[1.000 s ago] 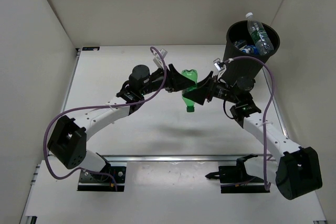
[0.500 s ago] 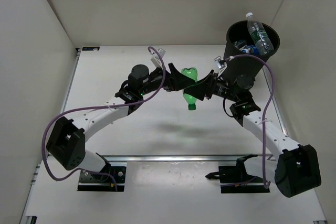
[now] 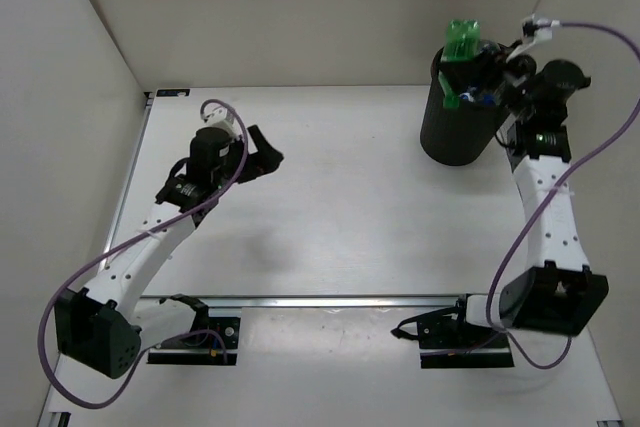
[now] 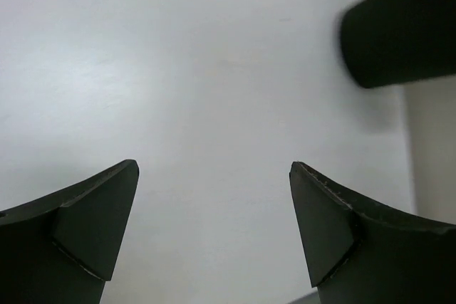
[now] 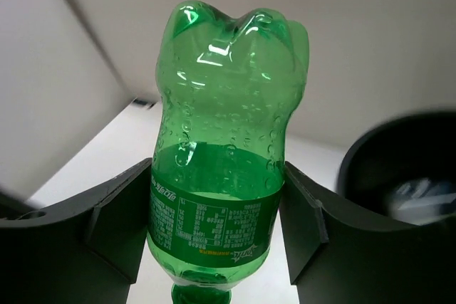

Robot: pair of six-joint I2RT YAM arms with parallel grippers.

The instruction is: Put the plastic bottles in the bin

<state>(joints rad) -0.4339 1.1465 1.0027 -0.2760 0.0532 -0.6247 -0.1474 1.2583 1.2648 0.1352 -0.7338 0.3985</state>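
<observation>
**Green bottle held at the bin's rim**

The translucent green bottle (image 3: 461, 42) hangs at the upper right of the overhead frame. Its lobed base is up and its neck down, with the long axis near vertical, above the left side of the black bin (image 3: 450, 137). The right fingers (image 5: 117, 233) are closed on its labelled waist. In the right wrist view the bin's mouth lies lower right of the bottle, so a drop probably needs slightly more travel that way. The left fingers (image 4: 92, 226) stand wide apart and empty over the surface (image 4: 214, 69), well away.
</observation>
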